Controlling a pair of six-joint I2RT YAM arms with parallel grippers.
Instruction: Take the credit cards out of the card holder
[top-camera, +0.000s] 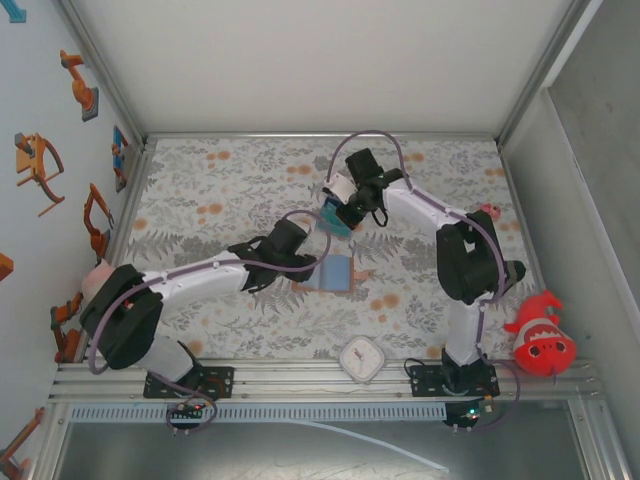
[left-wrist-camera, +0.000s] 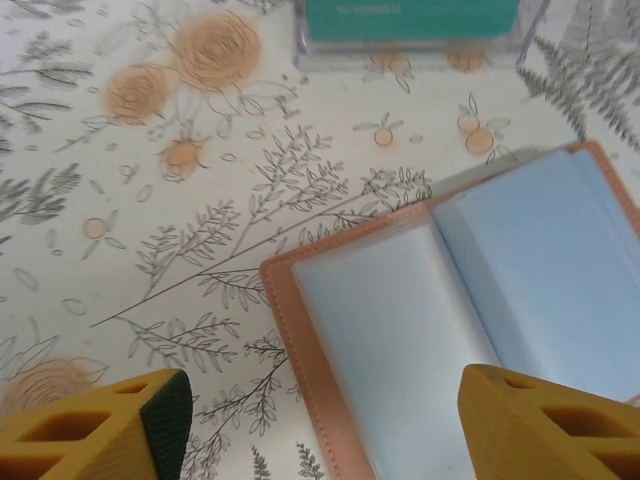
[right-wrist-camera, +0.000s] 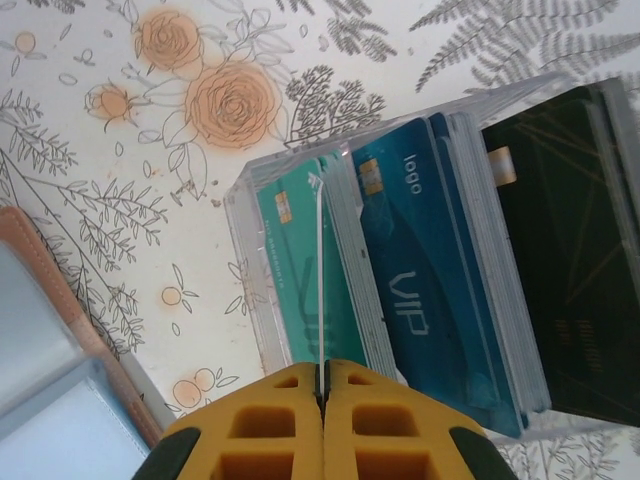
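The card holder (left-wrist-camera: 470, 300) is lying open with the left gripper (left-wrist-camera: 320, 400) hovering just over it, fingers (left-wrist-camera: 100, 430) spread and holding nothing, apparently leaving the pockets reachable. Just beyond the holder, the right gripper (right-wrist-camera: 322, 420) is pinching an edge-on card (right-wrist-camera: 320, 290), fingers (right-wrist-camera: 260, 440) pressed together, over the clear tray (right-wrist-camera: 243, 230) housing the credit cards (right-wrist-camera: 420, 280). The right wrist view is resolving teal, blue and black faces; the top view is giving one teal patch.

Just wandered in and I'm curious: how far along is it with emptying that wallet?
Probably nearly done: teal card, blue card and black card stand in the clear box. The right gripper is shut on a fourth card, edge-on, above that box. The card holder lies open, its visible pockets looking empty, the left gripper open over it. Left: dropping that card.
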